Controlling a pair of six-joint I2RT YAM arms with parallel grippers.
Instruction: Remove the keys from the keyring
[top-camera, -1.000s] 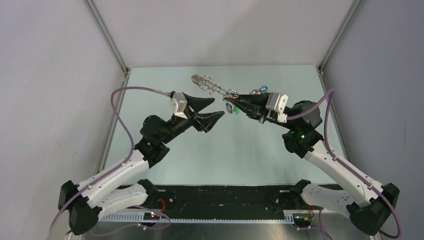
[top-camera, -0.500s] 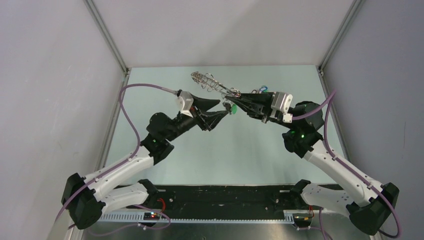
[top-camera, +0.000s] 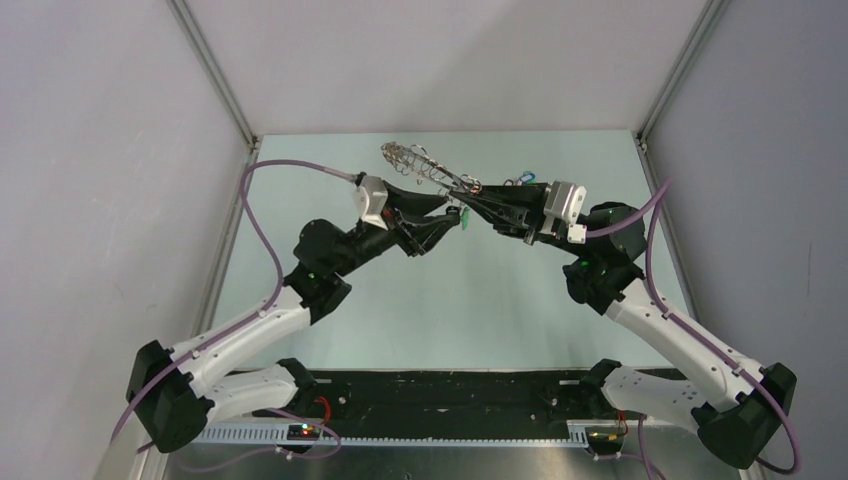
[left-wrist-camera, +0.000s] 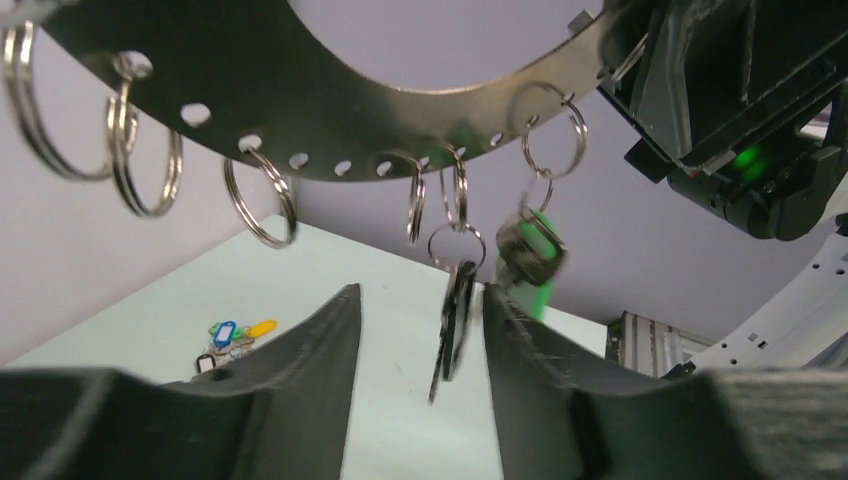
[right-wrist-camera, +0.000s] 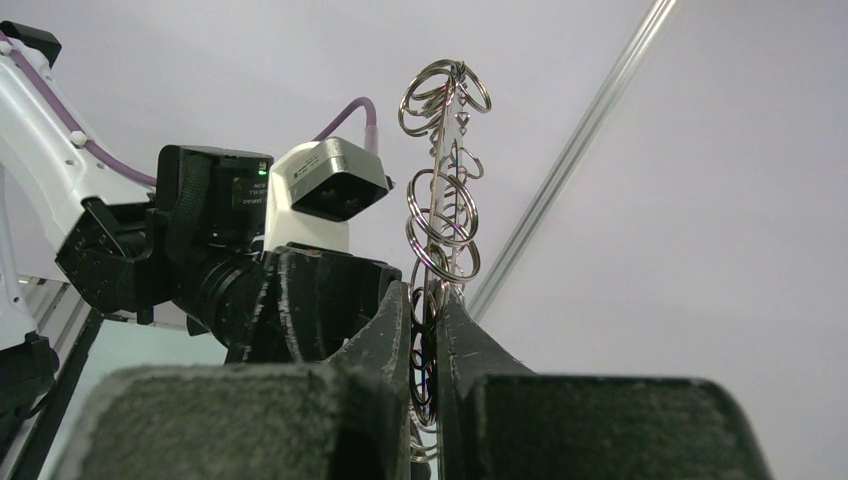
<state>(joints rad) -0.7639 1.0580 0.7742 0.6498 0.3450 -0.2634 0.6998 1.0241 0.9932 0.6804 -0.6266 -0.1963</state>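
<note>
Nearest to us, both arms rise from their bases and lean inward over the table (top-camera: 450, 300), meeting above its far half. Our left gripper (left-wrist-camera: 415, 300) stands with its jaws parted to a moderate gap and grips nothing. In its wrist view a dark key (left-wrist-camera: 452, 325) hangs edge-on down between the two fingers, closer to the right-hand one in that view, and we cannot tell whether it touches it. Just beyond that finger hangs the green key (left-wrist-camera: 532, 265), which from above shows as a green spot at the left gripper's tips. Both keys dangle from small split rings (left-wrist-camera: 117, 150) threaded through holes in the keyring (left-wrist-camera: 400, 140), a silvery band arching across the top of the left wrist view with more bare rings along it. Our right gripper (right-wrist-camera: 425, 310) is clamped tight on the keyring's edge and holds it off the table, so that from above it slants away toward the far left. Farther back, a small bunch with blue and yellow heads (left-wrist-camera: 232, 333) lies on the table.
</note>
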